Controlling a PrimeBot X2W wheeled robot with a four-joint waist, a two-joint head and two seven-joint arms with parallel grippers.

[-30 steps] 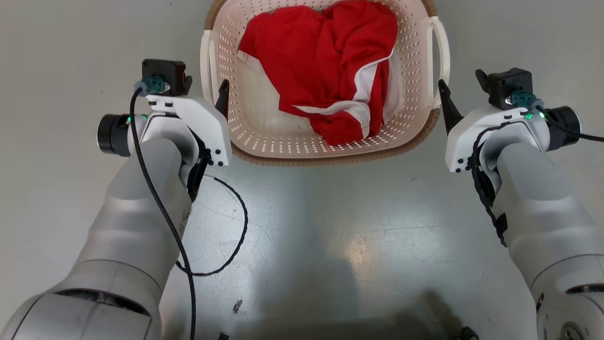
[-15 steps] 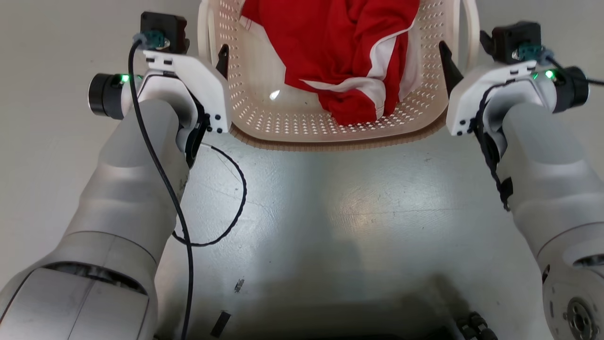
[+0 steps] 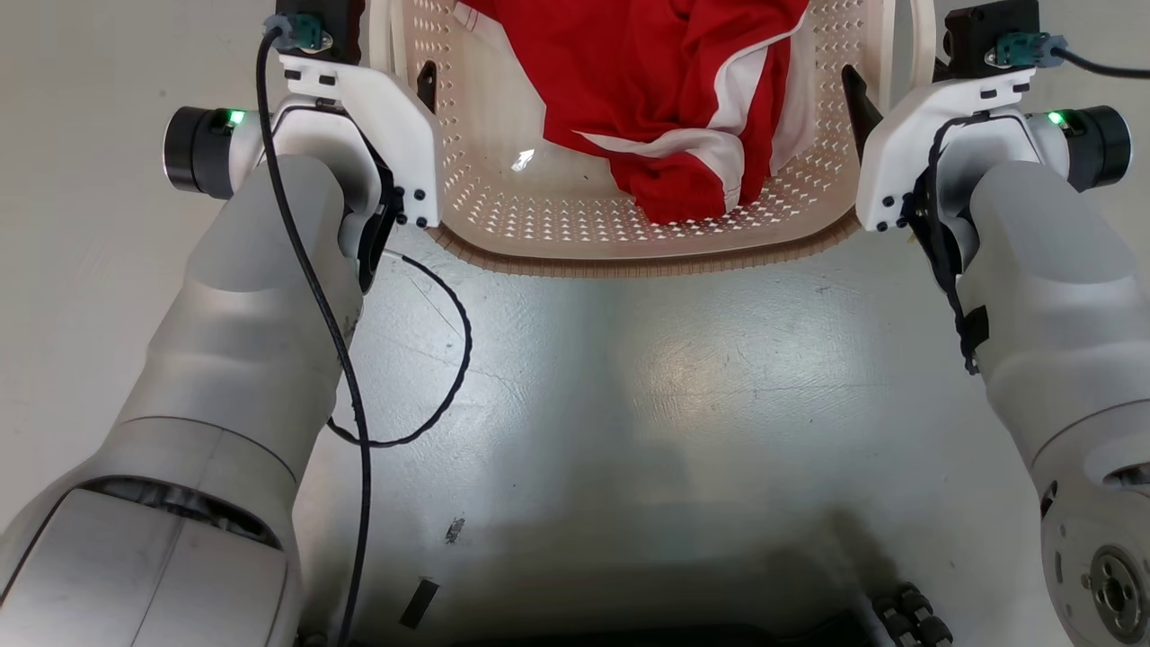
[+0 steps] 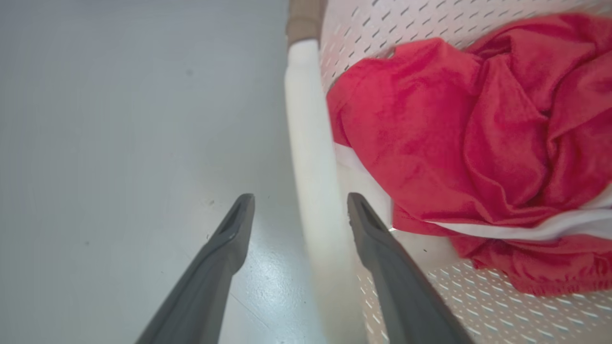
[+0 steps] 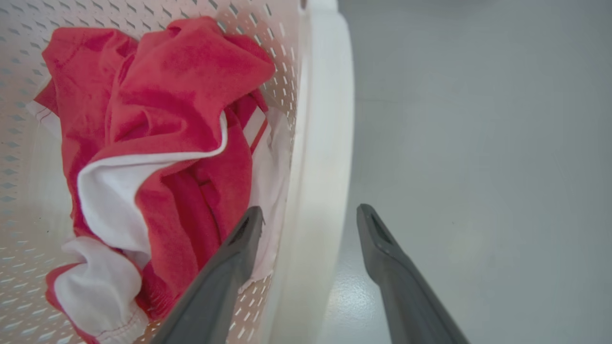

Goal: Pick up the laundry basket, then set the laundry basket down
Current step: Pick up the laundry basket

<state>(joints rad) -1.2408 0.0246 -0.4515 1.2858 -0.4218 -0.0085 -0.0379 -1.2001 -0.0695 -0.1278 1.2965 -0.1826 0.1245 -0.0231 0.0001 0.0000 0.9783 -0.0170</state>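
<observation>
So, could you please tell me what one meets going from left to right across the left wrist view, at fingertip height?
Bare grey floor → one dark finger → the white loop handle of the cream perforated plastic laundry basket → the other dark finger → the crumpled red-and-white cloth.

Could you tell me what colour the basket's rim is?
Brown rim, best in the head view.

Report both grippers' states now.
Left gripper: open, straddling the left white loop handle of the cream-white perforated plastic laundry basket.
Right gripper: open, straddling the right white loop handle.
</observation>
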